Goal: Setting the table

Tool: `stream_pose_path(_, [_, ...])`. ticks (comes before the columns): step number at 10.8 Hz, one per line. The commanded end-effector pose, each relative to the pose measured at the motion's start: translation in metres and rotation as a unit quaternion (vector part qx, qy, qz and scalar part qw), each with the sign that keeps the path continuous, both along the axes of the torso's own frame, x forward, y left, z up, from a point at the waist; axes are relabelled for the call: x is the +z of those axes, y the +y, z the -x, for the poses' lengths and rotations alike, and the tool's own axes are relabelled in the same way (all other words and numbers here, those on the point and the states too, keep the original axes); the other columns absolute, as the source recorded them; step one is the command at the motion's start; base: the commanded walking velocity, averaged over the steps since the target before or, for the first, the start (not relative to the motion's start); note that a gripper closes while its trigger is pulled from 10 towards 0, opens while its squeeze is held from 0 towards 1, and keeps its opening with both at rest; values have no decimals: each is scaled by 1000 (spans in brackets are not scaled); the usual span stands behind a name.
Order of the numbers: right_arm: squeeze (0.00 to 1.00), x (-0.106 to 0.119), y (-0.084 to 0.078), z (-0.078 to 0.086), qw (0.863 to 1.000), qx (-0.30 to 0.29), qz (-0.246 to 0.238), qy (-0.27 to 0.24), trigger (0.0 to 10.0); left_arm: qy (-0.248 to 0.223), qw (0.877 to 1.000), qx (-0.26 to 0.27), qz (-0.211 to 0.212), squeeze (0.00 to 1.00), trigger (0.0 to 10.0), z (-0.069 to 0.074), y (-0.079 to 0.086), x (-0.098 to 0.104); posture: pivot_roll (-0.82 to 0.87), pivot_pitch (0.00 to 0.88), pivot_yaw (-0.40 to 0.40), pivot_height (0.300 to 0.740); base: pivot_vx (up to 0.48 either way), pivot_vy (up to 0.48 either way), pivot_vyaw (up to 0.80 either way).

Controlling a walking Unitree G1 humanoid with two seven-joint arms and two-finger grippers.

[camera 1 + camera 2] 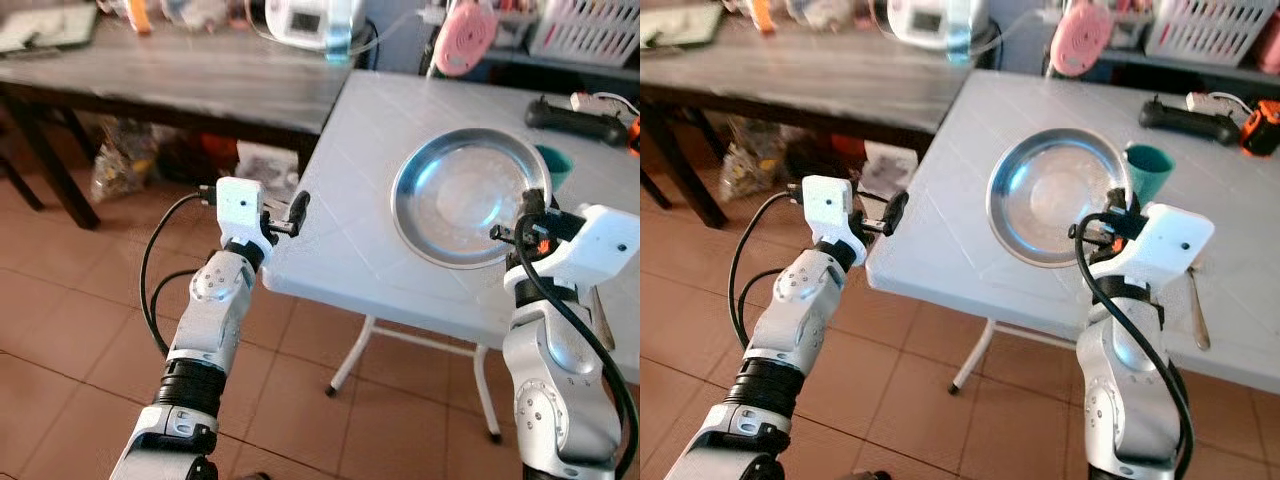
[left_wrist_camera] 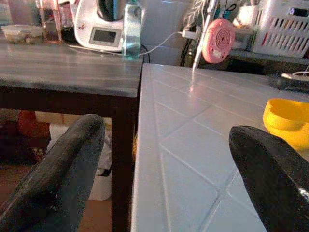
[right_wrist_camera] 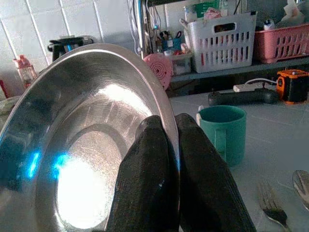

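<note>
A round steel plate [image 1: 462, 195] is over the white table [image 1: 340, 235], its near right rim pinched between the fingers of my right gripper [image 1: 522, 220]. In the right wrist view the two black fingers [image 3: 149, 164] are shut on the plate's [image 3: 82, 140] edge. I cannot tell whether the plate touches the tabletop. A teal cup [image 1: 1147, 170] stands just behind the plate. A spoon [image 1: 1196, 305] and a fork [image 3: 271, 207] lie on the table to the right. My left gripper [image 1: 297, 213] is open at the table's left edge, holding nothing.
A dark wooden table [image 1: 180, 75] with appliances adjoins the white table on the left. A black tool [image 1: 572, 121], an orange tape measure [image 1: 1262, 125], a pink fan [image 1: 465, 38] and a white basket [image 1: 1210, 30] lie at the back. A yellow bowl [image 2: 288, 121] sits on the table.
</note>
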State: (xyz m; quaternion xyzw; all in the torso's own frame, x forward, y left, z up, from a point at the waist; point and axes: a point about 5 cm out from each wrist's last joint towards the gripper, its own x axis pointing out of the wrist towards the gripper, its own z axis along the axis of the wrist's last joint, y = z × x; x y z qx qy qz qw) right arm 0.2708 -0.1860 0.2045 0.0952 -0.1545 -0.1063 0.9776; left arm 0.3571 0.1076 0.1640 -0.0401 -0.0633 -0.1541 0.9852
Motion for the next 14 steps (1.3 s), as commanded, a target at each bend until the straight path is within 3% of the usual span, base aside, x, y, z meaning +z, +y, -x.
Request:
stream_pose_path(1, [0,3,-5,5,1000,-15,-2,-7,10000,0,1000,5,1,0,10000,-2,3,1,102,36,-3,740,0,0,0])
stream_pose_path(3, [0,1,-9,10,1000,-22,-4,-4,10000,12,1000,-6,20,0,10000,0,0,-3,88,59,-9,740,0,0,-784])
stream_pose_path(5, [0,-1,-9,15,1000,-15,7,2,10000,4,1000,10,-1,0,10000,6,3,-11,80,66,-22,740,0,0,-788])
stream_pose_path(6, [0,-5,-9,19,1000,-11,9,10,10000,-30,998,39,-38,0,10000,9,10,-9,80,65,-29,740,0,0,-606])
stream_pose_path(8, [0,-11,-7,24,1000,-6,11,21,10000,-51,993,85,-62,0,10000,7,25,-4,81,64,-31,740,0,0,0])
stream_pose_path(9, [0,-12,-6,26,1000,-4,10,24,10000,-65,992,84,-74,0,10000,7,25,-2,81,64,-31,740,0,0,0])
stream_pose_path(14, [0,-19,0,33,999,-2,10,37,10000,-42,996,48,-66,0,10000,9,18,-9,71,103,-15,740,0,111,0])
